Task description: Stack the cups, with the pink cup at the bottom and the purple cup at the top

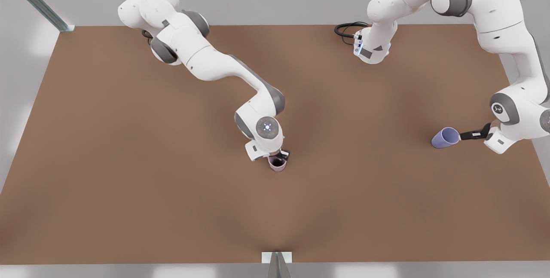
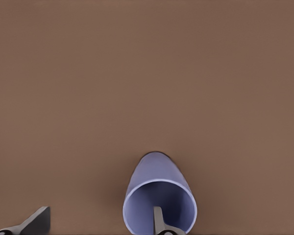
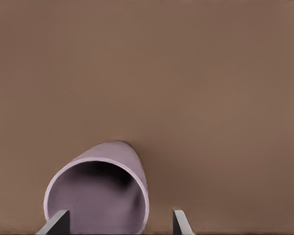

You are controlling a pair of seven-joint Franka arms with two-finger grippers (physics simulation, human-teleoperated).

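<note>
The purple cup point(image 1: 445, 137) is at the front view's right, standing upright beside my left gripper point(image 1: 467, 135). In the left wrist view that gripper point(image 2: 99, 223) is open: one finger point(image 2: 159, 223) reaches inside the purple cup point(image 2: 157, 181), and the other finger sits well outside it. Near the table's middle stands the pink cup point(image 1: 277, 163), under my right gripper point(image 1: 281, 156). In the right wrist view this gripper point(image 3: 120, 224) is open around the pink cup point(image 3: 105, 191), with one finger point(image 3: 182, 223) outside its wall and the other at its rim.
The brown table point(image 1: 129, 162) spreads wide around both cups. A black cable point(image 1: 346, 29) loops at the back by the right-hand arm's base. A metal post point(image 1: 277, 265) stands at the table's front edge.
</note>
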